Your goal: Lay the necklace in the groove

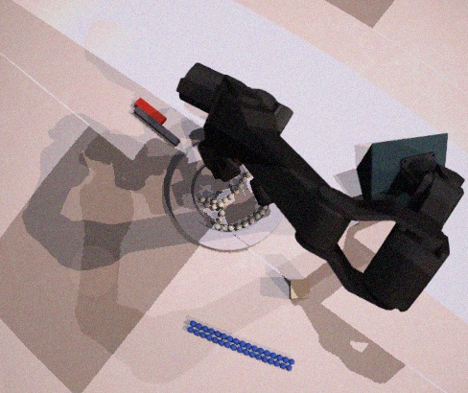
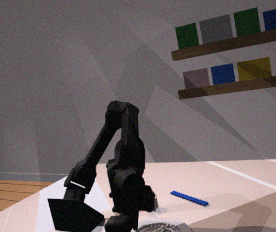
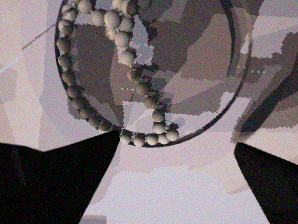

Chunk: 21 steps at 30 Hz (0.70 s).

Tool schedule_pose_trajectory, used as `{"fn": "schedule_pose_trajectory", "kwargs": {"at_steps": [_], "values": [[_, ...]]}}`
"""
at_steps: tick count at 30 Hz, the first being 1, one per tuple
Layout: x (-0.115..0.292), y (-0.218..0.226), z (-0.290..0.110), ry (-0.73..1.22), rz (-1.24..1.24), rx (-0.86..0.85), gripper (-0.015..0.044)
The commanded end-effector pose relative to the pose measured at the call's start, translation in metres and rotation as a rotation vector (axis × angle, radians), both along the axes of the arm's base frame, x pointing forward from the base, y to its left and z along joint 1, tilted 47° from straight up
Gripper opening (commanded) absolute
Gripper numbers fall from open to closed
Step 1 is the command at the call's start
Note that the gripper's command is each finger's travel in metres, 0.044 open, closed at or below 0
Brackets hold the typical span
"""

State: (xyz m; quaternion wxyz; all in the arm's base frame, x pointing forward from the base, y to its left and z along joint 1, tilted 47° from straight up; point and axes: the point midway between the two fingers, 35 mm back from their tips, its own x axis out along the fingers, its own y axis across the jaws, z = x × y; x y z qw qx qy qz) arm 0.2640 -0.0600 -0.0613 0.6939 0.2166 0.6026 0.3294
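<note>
The pearl necklace (image 1: 231,228) (image 3: 64,61) (image 2: 164,225) lies partly in the groove of the clear round bead board (image 1: 168,187) (image 3: 210,129). In the wrist view its beads follow the groove down the left side and along the bottom. From there the strand turns back, crosses the inner disc diagonally and bunches up near the top. The groove's right side is bare in the wrist view. My gripper (image 3: 175,141) (image 1: 244,186) is wide open and empty over the board's edge, its left fingertip beside the bottom-left beads, its right one outside the groove ring. The arm hides part of the board in the top view.
A double row of blue beads (image 1: 241,345) (image 2: 189,198) lies away from the board. A red block (image 1: 151,111) and a dark bar (image 1: 156,126) lie close to the board's upper left. A small tan block (image 1: 299,289) stands at its lower right. A dark green wedge (image 1: 385,168) is by the arm's base.
</note>
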Motion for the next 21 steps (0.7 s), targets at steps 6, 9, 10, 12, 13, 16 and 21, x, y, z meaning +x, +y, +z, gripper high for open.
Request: {"fn": "schedule_pose_trajectory", "kwargs": {"at_steps": [6, 9, 10, 12, 13, 16, 21], "values": [[0.003, 0.000, 0.003, -0.027, 0.030, -0.006, 0.0387], [0.018, 0.003, 0.016, -0.136, 0.135, -0.017, 0.0309], [0.023, 0.005, 0.021, -0.175, 0.172, -0.020, 0.0282], [0.033, 0.008, 0.032, -0.253, 0.248, -0.027, 0.0230], [0.038, 0.010, 0.037, -0.292, 0.285, -0.030, 0.0204], [0.052, 0.017, 0.054, -0.410, 0.399, -0.038, 0.0125], [0.071, 0.031, 0.083, -0.599, 0.579, -0.048, 0.0120]]}}
